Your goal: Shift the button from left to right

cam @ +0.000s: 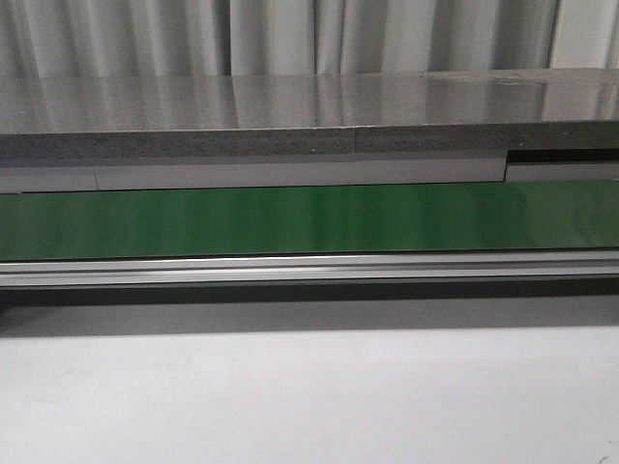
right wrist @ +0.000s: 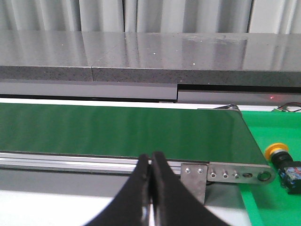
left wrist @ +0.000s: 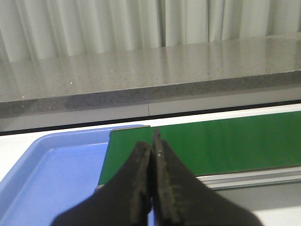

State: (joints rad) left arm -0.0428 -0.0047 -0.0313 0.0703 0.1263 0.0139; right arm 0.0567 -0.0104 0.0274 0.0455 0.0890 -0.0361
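Observation:
The button (right wrist: 283,166) shows only in the right wrist view: a round yellow cap on a black body with blue and red marks. It lies on its side on a bright green surface (right wrist: 273,207) just past the end of the green conveyor belt (right wrist: 122,129). My right gripper (right wrist: 151,160) is shut and empty, in front of the belt's metal rail, apart from the button. My left gripper (left wrist: 151,147) is shut and empty, over the belt's other end beside a blue tray (left wrist: 51,174). Neither gripper shows in the front view.
The green belt (cam: 309,220) runs across the front view with an aluminium rail (cam: 309,268) along its near side and a grey stone-like shelf (cam: 290,116) behind. A metal bracket (right wrist: 235,175) caps the belt's end. White tabletop (cam: 309,396) lies in front.

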